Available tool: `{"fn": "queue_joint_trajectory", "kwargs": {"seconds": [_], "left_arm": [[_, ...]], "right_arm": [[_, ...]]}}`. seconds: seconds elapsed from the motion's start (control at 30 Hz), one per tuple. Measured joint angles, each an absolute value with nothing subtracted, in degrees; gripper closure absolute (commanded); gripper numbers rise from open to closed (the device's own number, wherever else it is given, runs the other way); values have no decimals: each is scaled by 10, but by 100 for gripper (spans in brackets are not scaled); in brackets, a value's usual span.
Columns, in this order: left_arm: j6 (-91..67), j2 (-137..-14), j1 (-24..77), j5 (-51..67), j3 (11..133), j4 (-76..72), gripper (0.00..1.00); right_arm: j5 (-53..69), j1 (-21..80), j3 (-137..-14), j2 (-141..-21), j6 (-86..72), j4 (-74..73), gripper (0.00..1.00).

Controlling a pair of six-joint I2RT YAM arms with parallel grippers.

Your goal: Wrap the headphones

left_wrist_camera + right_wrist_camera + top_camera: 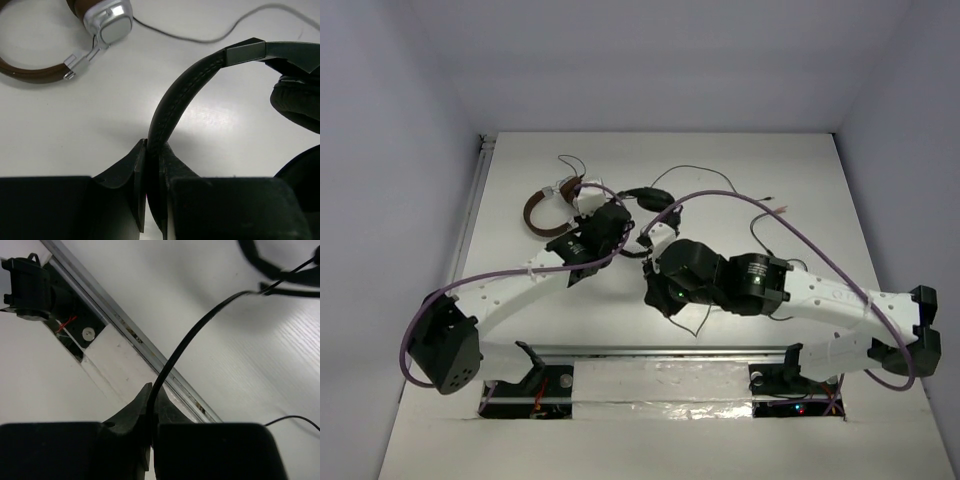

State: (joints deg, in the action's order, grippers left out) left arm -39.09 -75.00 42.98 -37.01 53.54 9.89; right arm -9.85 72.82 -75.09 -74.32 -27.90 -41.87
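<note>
The black headphones [658, 208] are held up over the table's middle, partly hidden by both arms. My left gripper [628, 222] is shut on their padded black headband [172, 95]; in the left wrist view the band rises from between the fingertips of the gripper [152, 147] and curves right to a padded earcup [297, 102]. My right gripper [653, 296] sits nearer the front edge. In the right wrist view the gripper [151, 390] is shut on the thin dark cable [200, 325], which runs up and right towards the headphones [260, 262].
Brown-banded headphones with silver earcups [548, 203] lie left of the black ones and show in the left wrist view [107, 22]. Loose thin cable [695, 170] loops at the back. The metal rail of the front edge [125, 325] is close under my right gripper.
</note>
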Motion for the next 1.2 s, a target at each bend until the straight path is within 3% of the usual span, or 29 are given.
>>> {"fn": "queue_joint_trajectory", "kwargs": {"seconds": [0.37, 0.67, 1.0, 1.2], "left_arm": [[-255, -669, 453, -200, 496, 161, 100], [-154, -654, 469, -46, 496, 204, 100], [-103, -650, 467, 22, 522, 192, 100], [-95, -626, 426, 68, 547, 173, 100]], "right_arm": [[-137, 613, -764, -678, -217, -465, 100], [-187, 560, -790, -722, -131, -444, 100], [-218, 479, -743, -750, -77, -370, 96], [-156, 435, -695, -753, -80, -296, 93]]}}
